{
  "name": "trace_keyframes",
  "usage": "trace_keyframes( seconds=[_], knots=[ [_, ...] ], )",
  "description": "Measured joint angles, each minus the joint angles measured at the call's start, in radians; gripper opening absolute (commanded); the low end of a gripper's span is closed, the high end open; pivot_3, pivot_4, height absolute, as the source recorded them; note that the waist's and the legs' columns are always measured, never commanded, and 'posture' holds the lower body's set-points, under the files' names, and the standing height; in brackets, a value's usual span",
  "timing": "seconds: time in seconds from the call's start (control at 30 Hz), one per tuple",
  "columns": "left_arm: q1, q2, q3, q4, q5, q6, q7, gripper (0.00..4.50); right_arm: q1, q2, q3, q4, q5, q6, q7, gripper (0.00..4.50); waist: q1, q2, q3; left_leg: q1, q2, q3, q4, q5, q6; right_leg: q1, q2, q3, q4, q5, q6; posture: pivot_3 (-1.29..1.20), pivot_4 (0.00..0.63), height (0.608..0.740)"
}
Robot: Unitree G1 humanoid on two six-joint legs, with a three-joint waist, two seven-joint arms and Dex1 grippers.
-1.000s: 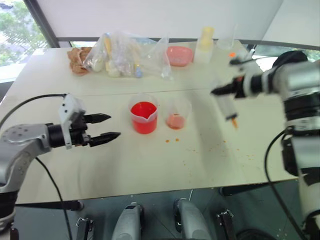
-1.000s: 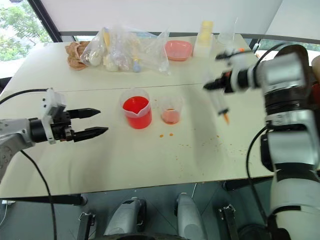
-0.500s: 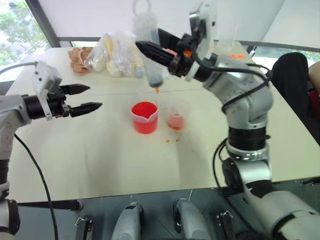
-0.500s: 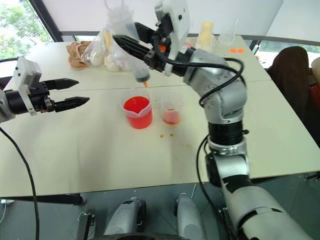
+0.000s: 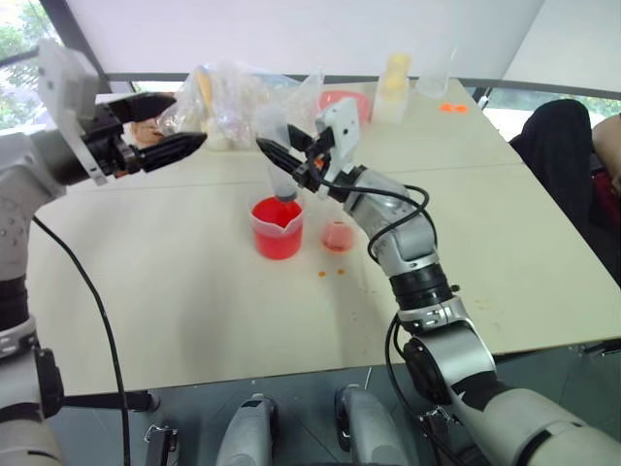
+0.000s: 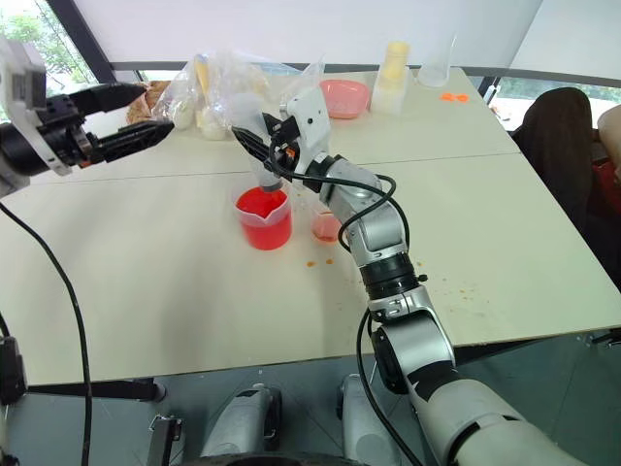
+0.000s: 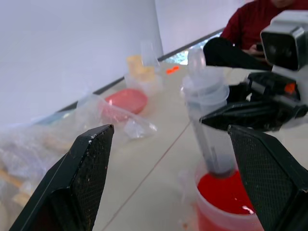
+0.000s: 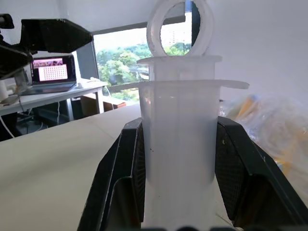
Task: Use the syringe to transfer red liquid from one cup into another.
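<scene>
The syringe point(image 5: 277, 155) stands nearly upright over the wide spouted cup point(image 5: 278, 233), its lower end dipping into the red liquid point(image 5: 275, 216). My right gripper point(image 5: 276, 161) is shut on the syringe barrel point(image 8: 178, 144), just below its flange, and the plunger ring sits close above the barrel. The small spoutless cup point(image 5: 338, 236) stands just right of the beaker with a little red liquid in it. My left gripper point(image 5: 187, 118) hangs open and empty above the table to the left, apart from both cups; its view faces the syringe point(image 7: 207, 125) and beaker point(image 7: 224, 204).
Clear plastic bags point(image 5: 233, 107), a pink dish point(image 5: 344, 102), a pale yellow bottle point(image 5: 396, 83) and a clear glass point(image 5: 434, 83) line the table's far side. Orange drops point(image 5: 330, 274) spot the table near the cups. A seated person point(image 5: 572, 155) is at the right.
My right gripper swung left with the syringe, then lowered it until the tip dipped into the beaker. My left gripper rose, still open.
</scene>
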Motion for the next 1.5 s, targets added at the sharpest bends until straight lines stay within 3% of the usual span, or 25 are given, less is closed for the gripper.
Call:
trace_keyframes(
  seconds=[0.3,0.67,0.77,1.0,1.5],
  knots=[
    [-0.207,-0.199,-0.137,0.225,0.166,-0.226,0.025,3.98,0.04,0.045,0.027,-0.082,0.001,0.021,-0.038,1.39,0.003,0.0,0.0,0.0,-0.001,-0.001,0.001,0.0,-0.001,0.001,-0.001,-0.001,0.0,0.0,0.0,0.0,0.15,0.74],
    [-0.277,-0.248,-0.203,0.401,0.294,-0.411,-0.041,3.98,0.092,0.055,0.043,-0.109,-0.02,0.042,-0.093,1.39,0.0,0.0,0.0,0.0,-0.001,-0.001,0.0,0.0,-0.001,0.001,0.0,0.0,0.0,0.0,0.0,0.0,0.15,0.74],
    [-0.295,-0.243,-0.215,0.412,0.316,-0.426,-0.063,3.18,0.093,0.06,0.043,-0.115,-0.021,0.047,-0.103,1.39,0.0,0.0,0.0,0.0,-0.001,-0.001,0.0,0.0,-0.001,0.001,0.0,0.0,0.0,0.0,0.0,0.0,0.15,0.74],
    [-0.297,-0.25,-0.264,0.41,0.349,-0.482,-0.098,0.04,0.093,0.063,0.034,-0.115,-0.03,0.055,-0.133,1.39,0.002,0.0,0.0,0.0,-0.001,-0.001,0.001,0.001,-0.001,0.001,0.0,0.0,0.0,0.0,0.0,0.0,0.15,0.74],
    [-0.298,-0.263,-0.264,0.411,0.341,-0.467,-0.099,0.04,0.144,0.097,0.032,-0.139,-0.038,0.033,-0.149,1.39,0.0,0.0,0.0,0.0,-0.001,-0.001,0.001,0.001,-0.001,0.001,0.0,0.0,0.0,0.0,0.0,0.0,0.15,0.74]
  ],
)
